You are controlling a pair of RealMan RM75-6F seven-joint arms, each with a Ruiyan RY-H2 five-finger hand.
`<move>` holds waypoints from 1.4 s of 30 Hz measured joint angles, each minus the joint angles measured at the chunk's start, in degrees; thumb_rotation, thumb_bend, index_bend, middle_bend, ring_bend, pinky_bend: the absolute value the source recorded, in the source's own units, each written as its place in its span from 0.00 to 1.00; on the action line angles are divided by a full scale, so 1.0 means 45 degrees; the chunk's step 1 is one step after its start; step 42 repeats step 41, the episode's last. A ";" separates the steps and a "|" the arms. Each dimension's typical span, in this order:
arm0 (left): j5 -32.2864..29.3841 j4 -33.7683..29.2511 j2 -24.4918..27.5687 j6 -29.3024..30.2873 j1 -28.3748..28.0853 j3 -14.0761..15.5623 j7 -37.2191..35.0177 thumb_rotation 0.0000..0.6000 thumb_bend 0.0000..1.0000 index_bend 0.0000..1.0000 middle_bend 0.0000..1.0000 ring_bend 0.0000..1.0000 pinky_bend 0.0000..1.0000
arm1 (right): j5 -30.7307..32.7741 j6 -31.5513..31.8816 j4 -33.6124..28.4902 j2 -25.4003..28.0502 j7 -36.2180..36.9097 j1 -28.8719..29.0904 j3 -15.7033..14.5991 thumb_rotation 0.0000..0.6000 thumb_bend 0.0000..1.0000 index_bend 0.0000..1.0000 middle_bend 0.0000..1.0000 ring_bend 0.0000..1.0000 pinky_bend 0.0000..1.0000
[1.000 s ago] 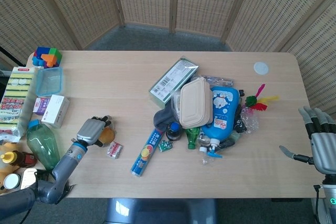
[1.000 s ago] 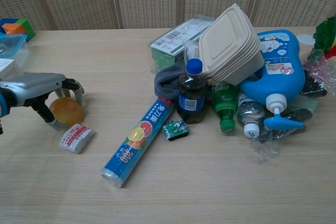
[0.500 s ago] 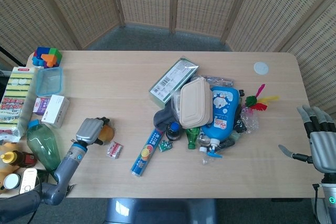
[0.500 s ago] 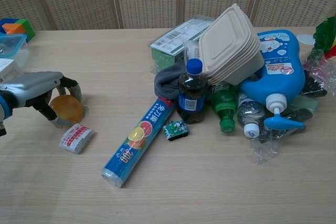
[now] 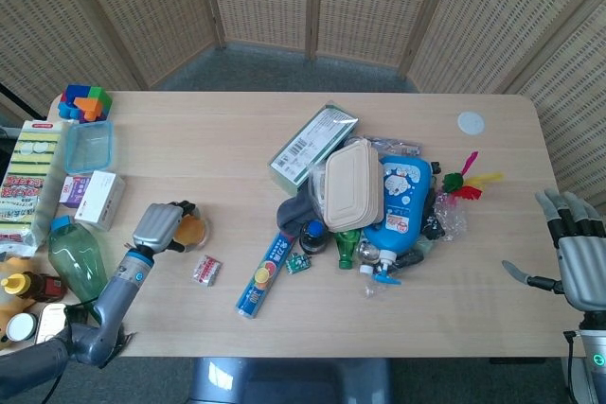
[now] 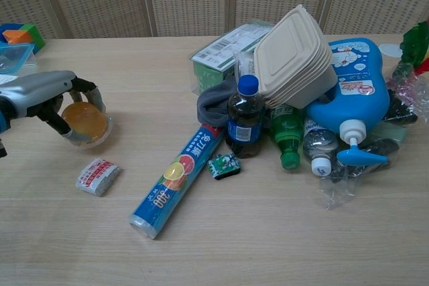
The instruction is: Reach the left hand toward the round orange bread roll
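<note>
The round orange bread roll (image 5: 190, 231) (image 6: 84, 119), in clear wrap, is at the left of the table. My left hand (image 5: 159, 226) (image 6: 41, 94) is on its left side, and its curled fingers (image 6: 88, 93) reach over the roll and grip it. Whether the roll rests on the table or hangs just above it is unclear. My right hand (image 5: 577, 251) shows only in the head view, off the table's right edge, with its fingers spread and nothing in them.
A small white-and-red packet (image 5: 206, 271) (image 6: 98, 176) lies just in front of the roll, and a blue tube (image 5: 266, 274) (image 6: 174, 180) to its right. A pile of bottles and boxes (image 5: 365, 201) fills the middle. A green bottle (image 5: 78, 259) and cartons (image 5: 99, 199) crowd the left edge.
My left hand has lifted a little, and the roll has moved with it, away from the white-and-red packet. The right hand has barely moved.
</note>
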 measured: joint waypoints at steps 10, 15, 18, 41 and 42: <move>-0.0086 -0.3198 0.2663 0.0261 -0.0322 -0.1055 -0.0052 1.00 0.42 0.70 0.57 0.56 0.72 | -0.0039 -0.0060 0.0121 -0.0113 0.0126 0.0026 -0.0020 0.59 0.15 0.00 0.00 0.00 0.00; -0.0285 -0.4734 0.4229 0.0402 -0.0568 -0.1871 -0.0018 1.00 0.42 0.70 0.57 0.56 0.72 | -0.0078 -0.0074 0.0190 -0.0218 0.0183 0.0050 -0.0024 0.60 0.15 0.00 0.00 0.00 0.00; -0.0476 -0.5413 0.5026 0.0419 -0.0796 -0.2366 0.0072 1.00 0.42 0.70 0.56 0.56 0.72 | -0.0086 -0.0074 0.0236 -0.0270 0.0224 0.0055 -0.0025 0.60 0.15 0.00 0.00 0.00 0.00; -0.2036 -0.6691 0.7271 0.0305 -0.2052 -0.3869 -0.0067 1.00 0.42 0.70 0.56 0.56 0.72 | -0.0011 -0.0089 0.0468 -0.0466 0.0431 0.0018 -0.0039 0.60 0.15 0.00 0.00 0.00 0.00; -0.2036 -0.6691 0.7271 0.0305 -0.2052 -0.3869 -0.0067 1.00 0.42 0.70 0.56 0.56 0.72 | -0.0011 -0.0089 0.0468 -0.0466 0.0431 0.0018 -0.0039 0.60 0.15 0.00 0.00 0.00 0.00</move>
